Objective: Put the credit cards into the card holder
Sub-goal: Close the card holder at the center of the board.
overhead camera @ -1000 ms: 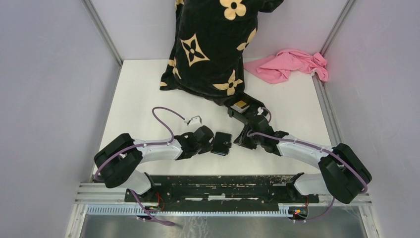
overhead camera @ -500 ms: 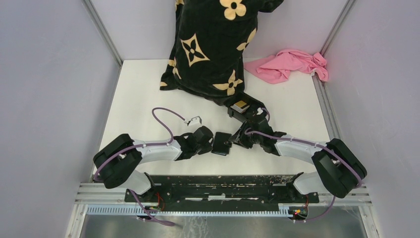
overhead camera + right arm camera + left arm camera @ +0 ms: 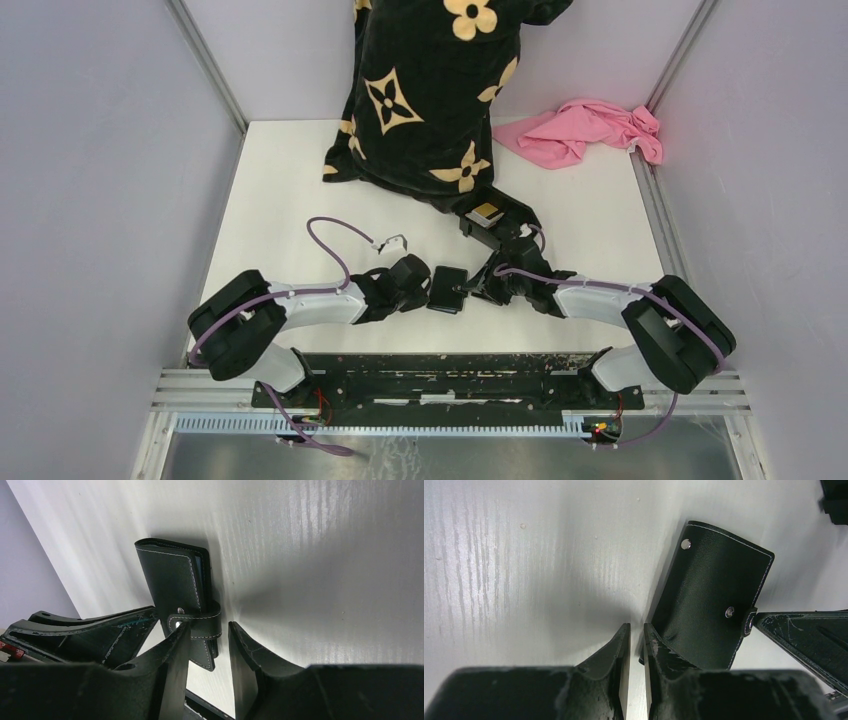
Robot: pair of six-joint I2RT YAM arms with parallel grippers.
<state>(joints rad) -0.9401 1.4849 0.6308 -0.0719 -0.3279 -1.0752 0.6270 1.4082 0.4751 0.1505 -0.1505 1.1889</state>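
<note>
The card holder (image 3: 448, 288) is a black folded case with white stitching, lying shut on the white table between my two grippers. It also shows in the left wrist view (image 3: 714, 600) and the right wrist view (image 3: 172, 575). My left gripper (image 3: 427, 290) (image 3: 636, 630) is shut and empty, its tips on the table against the holder's left edge. My right gripper (image 3: 474, 290) (image 3: 209, 627) is open, its jaws on either side of the holder's snap strap (image 3: 202, 625). No credit card is clearly in view.
A black cloth with tan flowers (image 3: 430, 90) hangs over the back of the table, and a pink cloth (image 3: 585, 130) lies at the back right. A black tray (image 3: 472, 224) holding a small tan rectangle (image 3: 487, 212) sits just behind my right gripper.
My right gripper has moved left to the card holder and now straddles its strap. The left gripper and the holder have stayed put.
</note>
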